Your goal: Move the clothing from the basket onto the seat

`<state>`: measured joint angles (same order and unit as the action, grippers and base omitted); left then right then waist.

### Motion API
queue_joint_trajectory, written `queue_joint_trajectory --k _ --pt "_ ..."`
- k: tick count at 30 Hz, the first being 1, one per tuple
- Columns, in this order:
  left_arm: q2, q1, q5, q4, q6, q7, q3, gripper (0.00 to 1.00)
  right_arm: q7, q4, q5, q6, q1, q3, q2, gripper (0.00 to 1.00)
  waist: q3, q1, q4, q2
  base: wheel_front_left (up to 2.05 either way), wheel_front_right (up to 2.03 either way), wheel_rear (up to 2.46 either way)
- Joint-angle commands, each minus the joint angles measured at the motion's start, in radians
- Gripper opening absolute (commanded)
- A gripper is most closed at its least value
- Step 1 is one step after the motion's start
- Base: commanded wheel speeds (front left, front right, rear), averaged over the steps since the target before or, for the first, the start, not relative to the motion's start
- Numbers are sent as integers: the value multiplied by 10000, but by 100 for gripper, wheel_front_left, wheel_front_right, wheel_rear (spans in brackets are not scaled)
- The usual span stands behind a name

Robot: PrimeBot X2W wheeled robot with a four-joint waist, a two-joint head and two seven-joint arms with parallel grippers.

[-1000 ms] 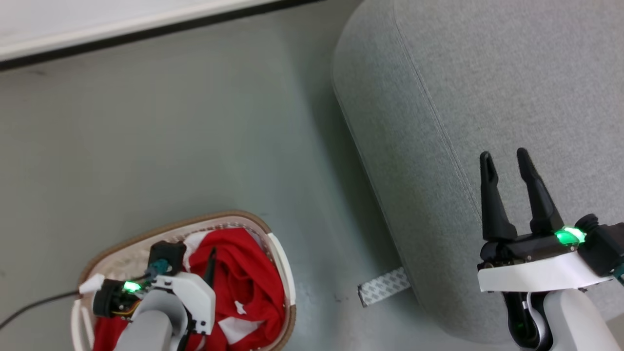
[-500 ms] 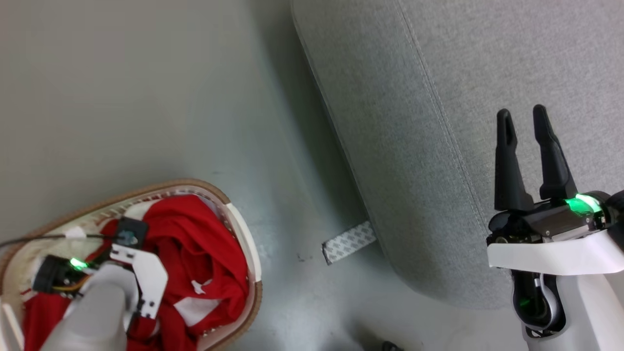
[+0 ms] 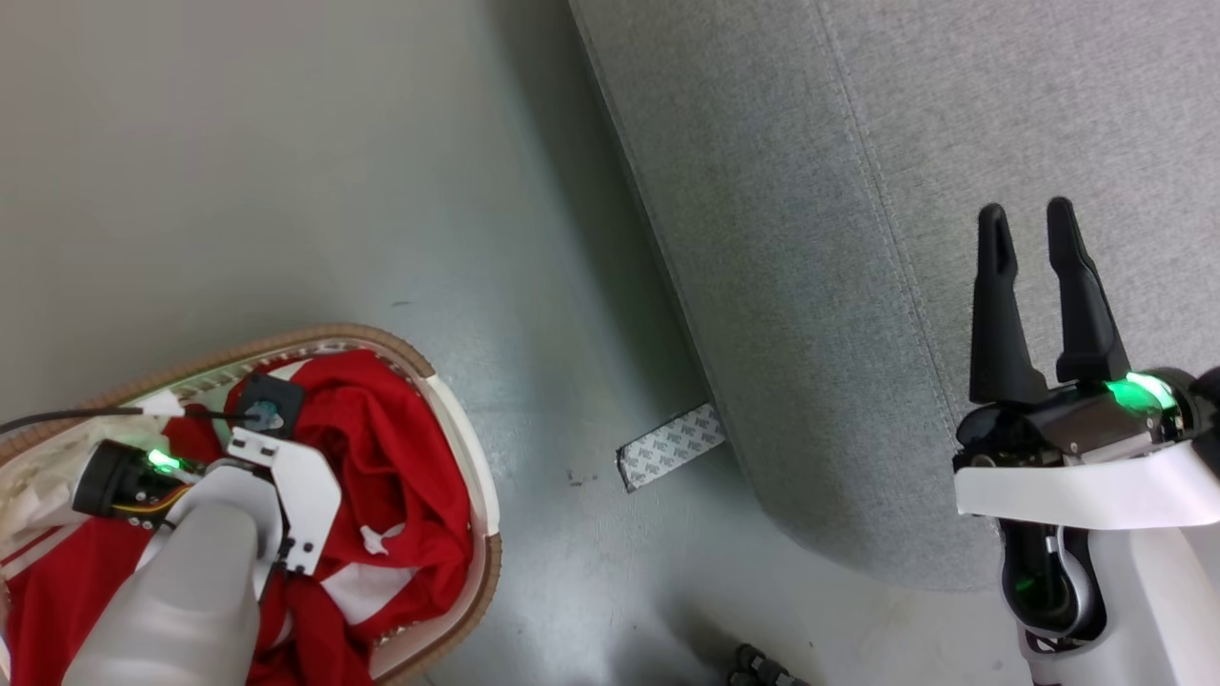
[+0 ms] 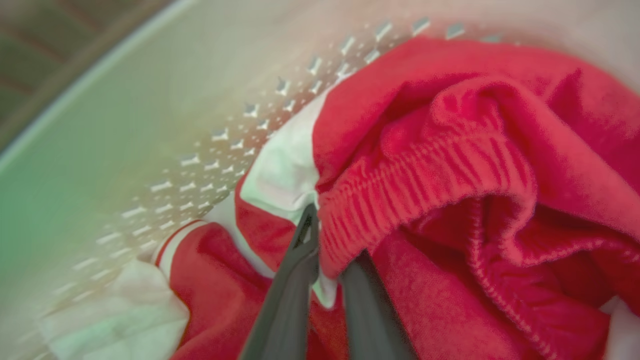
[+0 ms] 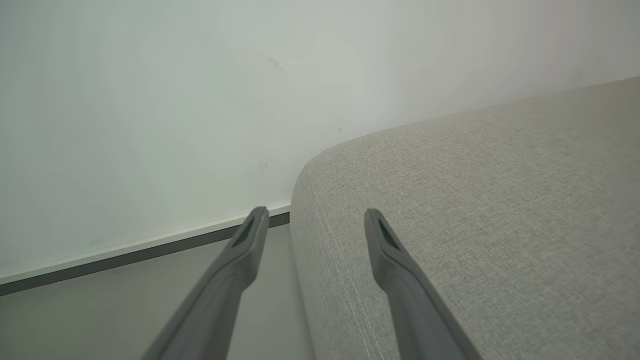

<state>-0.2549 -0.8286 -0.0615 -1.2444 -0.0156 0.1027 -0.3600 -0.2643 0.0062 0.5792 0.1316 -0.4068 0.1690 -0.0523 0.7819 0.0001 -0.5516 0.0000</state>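
The white perforated basket (image 3: 381, 341) with a brown rim sits on the floor at the lower left, holding red clothing (image 3: 400, 448) with white panels. My left arm (image 3: 191, 572) reaches down into it, and its wrist hides the fingers in the head view. In the left wrist view my left gripper (image 4: 325, 240) is shut on a ribbed red hem of the clothing (image 4: 450, 150), close to the basket wall (image 4: 150, 125). My right gripper (image 3: 1026, 211) hangs open and empty over the light-grey seat (image 3: 858, 238). Its fingers (image 5: 315, 216) point across the seat's rounded corner (image 5: 500, 210).
A grey patterned strip (image 3: 672, 445) lies on the floor at the seat's foot, between basket and seat. A black cable (image 3: 57, 417) runs off to the left from my left wrist. A dark baseboard (image 5: 125, 255) and pale wall lie beyond the seat.
The head camera has shifted, so basket and seat sit further left in the picture. My left gripper has shut on the red clothing inside the basket. The right gripper stays open.
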Motion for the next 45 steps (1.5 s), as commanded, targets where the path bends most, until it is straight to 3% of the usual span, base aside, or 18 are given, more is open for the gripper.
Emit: queue_joint_trajectory --k 1,8,17,22,30,45 --pt "9 44 75 -24 -44 124 48 0 -1 79 23 -17 -123 50 27 100 -72 -1 -11 0 0 0 0" --pt "409 535 594 -135 -36 861 243 0 -1 242 -361 -17 -196 130 16 100 -1068 -1 337 0 0 0 0" --pt "1192 1289 1392 533 605 1617 564 0 -1 438 -1197 -17 263 -94 -25 100 -2795 -1 1457 0 0 0 0" --pt "1666 2280 2184 2372 965 1618 1029 0 -1 594 -1412 -17 620 -30 -419 100 -4059 -1 2414 0 0 0 0" --pt "1977 3537 2988 4594 1318 1619 1169 0 -1 884 -1556 -19 1268 254 -893 100 -5836 -1 3543 0 0 0 0" --pt "1850 3698 3690 7170 1454 1569 495 0 1 1177 -1463 -19 2230 1219 -963 100 -7510 -1 4468 0 0 0 0"
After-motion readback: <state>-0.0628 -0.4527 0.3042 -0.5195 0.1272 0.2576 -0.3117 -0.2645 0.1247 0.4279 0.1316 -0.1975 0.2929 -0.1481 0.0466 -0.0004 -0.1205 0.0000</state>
